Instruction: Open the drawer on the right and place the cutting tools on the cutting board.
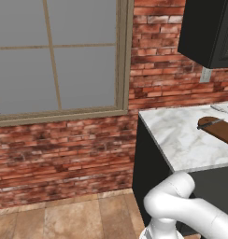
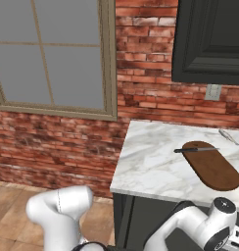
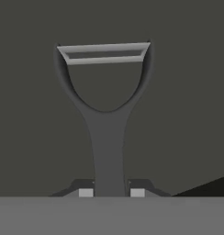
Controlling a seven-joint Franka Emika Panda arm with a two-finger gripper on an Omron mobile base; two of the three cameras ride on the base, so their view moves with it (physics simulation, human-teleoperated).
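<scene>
In the hand view my gripper (image 3: 111, 193) is shut on the dark handle of a Y-shaped peeler (image 3: 106, 114), one of the cutting tools. Its silver-grey blade bar points away from the hand, over a flat dark grey surface. The reddish-brown cutting board (image 1: 224, 132) (image 2: 213, 166) lies on the marble counter (image 1: 186, 140) (image 2: 151, 162). A dark-handled knife (image 1: 210, 123) (image 2: 196, 149) rests across the board's rounded end. The drawer is out of view; my arm (image 2: 209, 228) reaches down below the counter's front edge.
A small silvery tool (image 1: 220, 108) (image 2: 229, 136) lies on the counter near the brick wall. A dark wall cabinet (image 2: 209, 39) hangs above the counter. A window (image 1: 55, 56) is to the left, with tiled floor (image 1: 64, 217) beneath it.
</scene>
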